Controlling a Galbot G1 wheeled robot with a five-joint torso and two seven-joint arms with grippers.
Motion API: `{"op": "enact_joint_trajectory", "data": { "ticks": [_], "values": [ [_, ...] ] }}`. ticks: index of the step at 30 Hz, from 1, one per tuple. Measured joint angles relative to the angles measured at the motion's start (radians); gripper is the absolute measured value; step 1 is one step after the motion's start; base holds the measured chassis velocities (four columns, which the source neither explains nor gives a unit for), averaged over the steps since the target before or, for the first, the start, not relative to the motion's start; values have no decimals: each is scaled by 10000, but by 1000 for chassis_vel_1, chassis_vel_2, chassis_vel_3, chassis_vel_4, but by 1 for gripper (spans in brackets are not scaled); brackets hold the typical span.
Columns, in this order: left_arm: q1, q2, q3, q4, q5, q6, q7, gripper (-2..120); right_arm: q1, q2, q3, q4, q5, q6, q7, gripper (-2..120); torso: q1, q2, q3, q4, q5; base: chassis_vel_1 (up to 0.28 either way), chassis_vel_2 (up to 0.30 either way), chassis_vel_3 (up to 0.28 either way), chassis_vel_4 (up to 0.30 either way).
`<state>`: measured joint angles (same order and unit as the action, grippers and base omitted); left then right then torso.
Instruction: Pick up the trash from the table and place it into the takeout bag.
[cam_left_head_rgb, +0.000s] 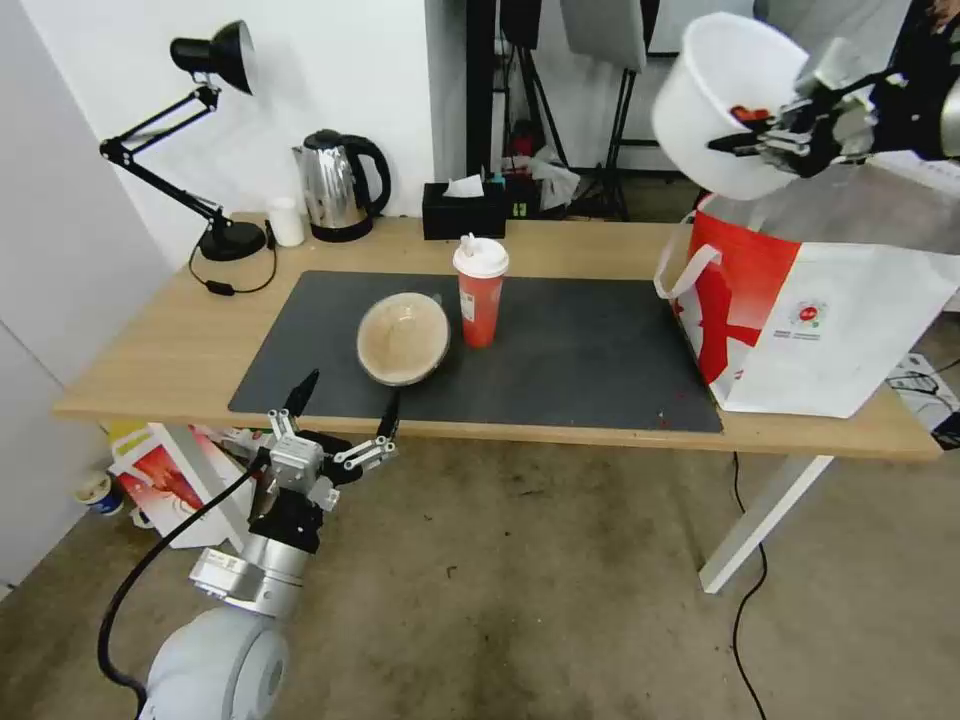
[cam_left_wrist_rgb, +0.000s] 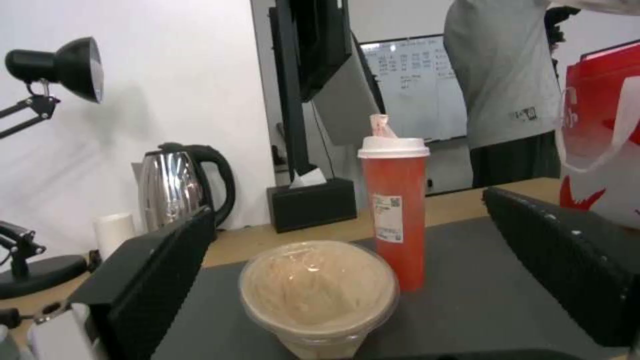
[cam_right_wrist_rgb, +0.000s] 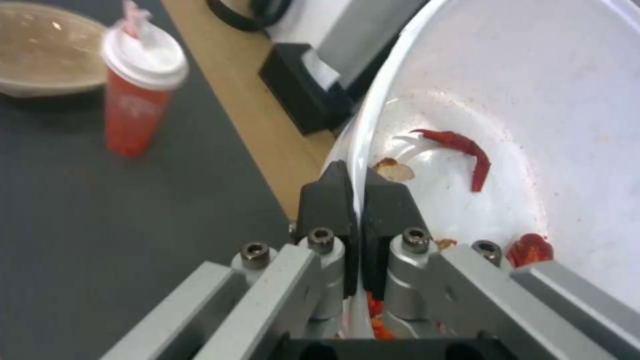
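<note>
My right gripper (cam_left_head_rgb: 748, 135) is shut on the rim of the white plastic bowl (cam_left_head_rgb: 715, 105), which hangs tilted in the air above the takeout bag (cam_left_head_rgb: 800, 310). In the right wrist view the fingers (cam_right_wrist_rgb: 331, 200) pinch the rim, and red food scraps (cam_right_wrist_rgb: 460, 147) stick inside the bowl (cam_right_wrist_rgb: 533, 115). The red paper cup (cam_left_head_rgb: 480, 290) with a white lid stands on the dark mat, with the tan bowl (cam_left_head_rgb: 403, 338) upright beside it. My left gripper (cam_left_head_rgb: 345, 400) is open at the table's front edge, just before the tan bowl (cam_left_wrist_rgb: 319, 290) and the cup (cam_left_wrist_rgb: 395, 210).
At the back of the table (cam_left_head_rgb: 160, 350) stand a steel kettle (cam_left_head_rgb: 335, 185), a black tissue box (cam_left_head_rgb: 463, 210), a small white cup (cam_left_head_rgb: 286, 222) and a black desk lamp (cam_left_head_rgb: 215, 150). A small red-white bag (cam_left_head_rgb: 165, 470) lies on the floor under the table's left end.
</note>
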<state>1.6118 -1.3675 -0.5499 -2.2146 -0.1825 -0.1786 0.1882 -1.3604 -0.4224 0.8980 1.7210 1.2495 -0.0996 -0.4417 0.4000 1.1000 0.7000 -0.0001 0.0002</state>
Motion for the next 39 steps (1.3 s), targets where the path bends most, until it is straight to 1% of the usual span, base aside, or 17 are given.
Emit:
{"op": "enact_joint_trajectory", "data": {
  "ticks": [5, 16, 29, 39],
  "values": [
    [58, -2, 5, -6, 41, -53, -2, 100, 64, 333, -198, -527, -414, 4, -267, 0, 0, 0, 0, 1, -1, 0, 0, 0, 0],
    [135, -25, -14, -22, 80, -148, -3, 100, -159, 649, -266, -1404, -1084, 86, -681, 0, 0, 0, 0, 1, -1, 0, 0, 0, 0],
    [114, -22, -68, 30, 127, -176, -6, 100, -466, 835, -236, -1751, -1385, 150, -810, 0, 0, 0, 0, 1, -2, 0, 0, 0, 0],
    [-37, -22, 4, 213, 133, -176, -7, 100, -570, 1100, -242, -1984, -1805, 198, -959, 0, 0, 0, 0, 1, -1, 0, 0, 0, 0]
  ]
}}
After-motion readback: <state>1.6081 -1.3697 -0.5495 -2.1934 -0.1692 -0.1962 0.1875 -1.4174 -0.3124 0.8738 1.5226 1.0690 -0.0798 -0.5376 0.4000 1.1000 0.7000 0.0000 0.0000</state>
